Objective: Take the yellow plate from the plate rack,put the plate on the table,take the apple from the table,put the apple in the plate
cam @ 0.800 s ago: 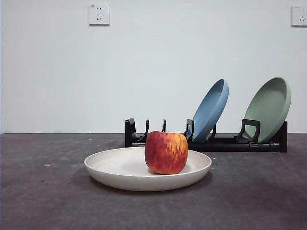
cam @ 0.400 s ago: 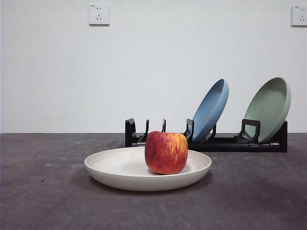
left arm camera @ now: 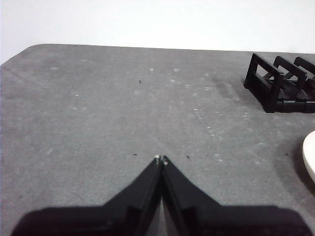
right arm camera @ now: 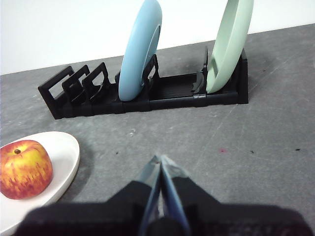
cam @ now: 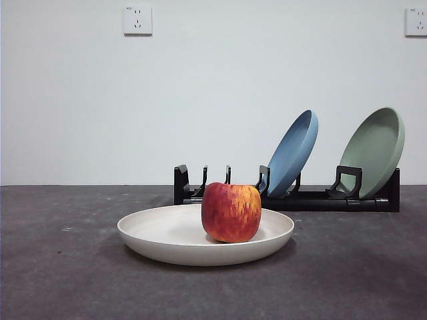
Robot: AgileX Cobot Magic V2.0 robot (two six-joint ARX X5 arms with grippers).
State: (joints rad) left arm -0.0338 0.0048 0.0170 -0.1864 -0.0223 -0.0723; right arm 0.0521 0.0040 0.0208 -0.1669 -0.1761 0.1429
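The yellow plate (cam: 167, 233), cream and shallow, lies flat on the dark grey table (cam: 60, 267) in front of the plate rack (cam: 313, 199). The red apple (cam: 231, 212) sits in the plate, right of its middle. The right wrist view shows the apple (right arm camera: 23, 168) in the plate (right arm camera: 61, 155) and the rack (right arm camera: 167, 93). My left gripper (left arm camera: 161, 160) is shut and empty over bare table, away from the plate's edge (left arm camera: 309, 155). My right gripper (right arm camera: 160, 161) is shut and empty, over bare table to the right of the plate. Neither arm shows in the front view.
A blue plate (cam: 292, 153) and a sage-green plate (cam: 375, 150) stand tilted in the rack's middle and right slots. The rack's left slots (cam: 200, 183) hold nothing. Two wall sockets (cam: 137, 20) are on the white wall behind.
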